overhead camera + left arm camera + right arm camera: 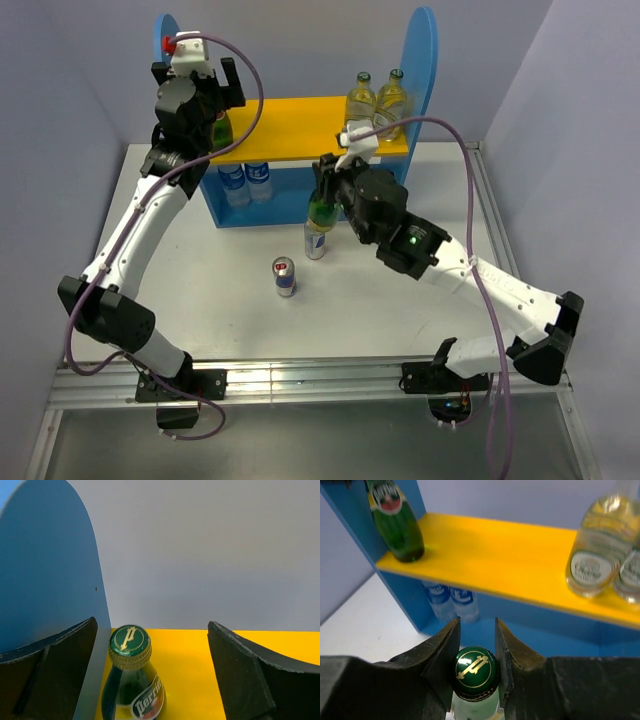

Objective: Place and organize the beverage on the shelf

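Note:
The shelf (290,125) stands at the back of the table. One dark green bottle (221,131) stands at the left end of its yellow board (195,670). My left gripper (205,100) is open above it, and the bottle (131,680) sits between the fingers, nearer the left one, untouched. My right gripper (322,180) is shut on the cap of the second green bottle (476,667), in front of the shelf (510,560). Two clear yellowish bottles (376,102) stand at the board's right end. One slim can (315,243) stands right by the held bottle, and another can (284,277) is nearer.
Two small clear bottles with blue labels (247,183) stand on the shelf's lower level at the left. The blue left side panel (45,575) is close to my left finger. Purple cables loop over both arms.

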